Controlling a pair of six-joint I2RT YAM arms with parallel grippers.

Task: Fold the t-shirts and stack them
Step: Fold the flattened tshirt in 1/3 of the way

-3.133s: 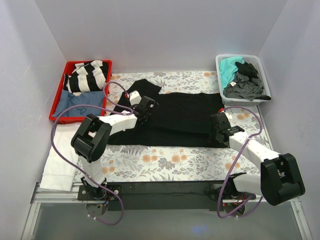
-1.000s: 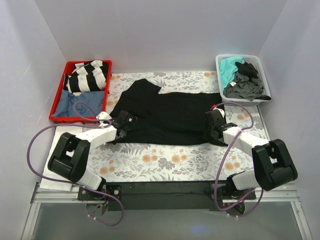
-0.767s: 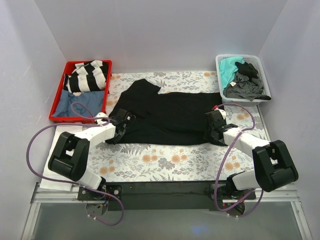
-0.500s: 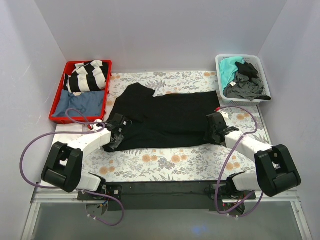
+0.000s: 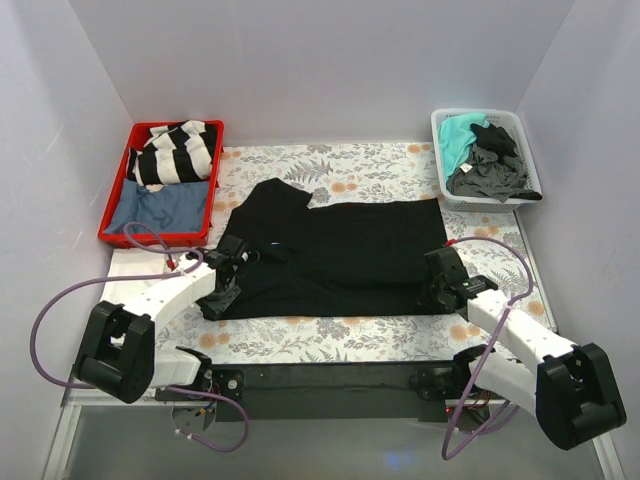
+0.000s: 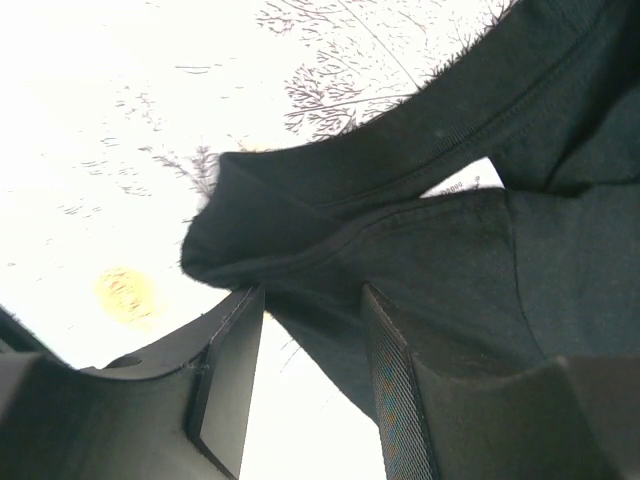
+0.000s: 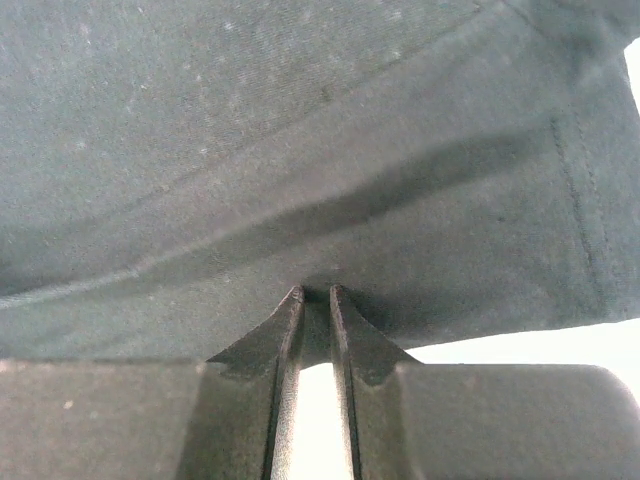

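Note:
The black t-shirt (image 5: 340,250) lies folded lengthwise across the floral table, one sleeve pointing to the far left. My left gripper (image 5: 222,288) sits at the shirt's near left corner. In the left wrist view its jaws (image 6: 310,300) stand apart, with the shirt's hem (image 6: 450,250) lying across the tips. My right gripper (image 5: 438,293) is at the near right corner. In the right wrist view it (image 7: 317,292) is pinched shut on the shirt's edge (image 7: 300,130). A teal shirt (image 5: 458,135) and a dark grey shirt (image 5: 490,175) lie in the basket.
A red tray (image 5: 112,225) at the far left holds a striped garment (image 5: 178,150) and a blue one (image 5: 155,208). A white basket (image 5: 440,130) stands at the far right. A white cloth (image 5: 135,270) lies under the left arm. The walls are close on three sides.
Both grippers have pulled the black shirt toward the near edge of the table. The shirt now lies flatter and lower. Both arms have drawn back with it.

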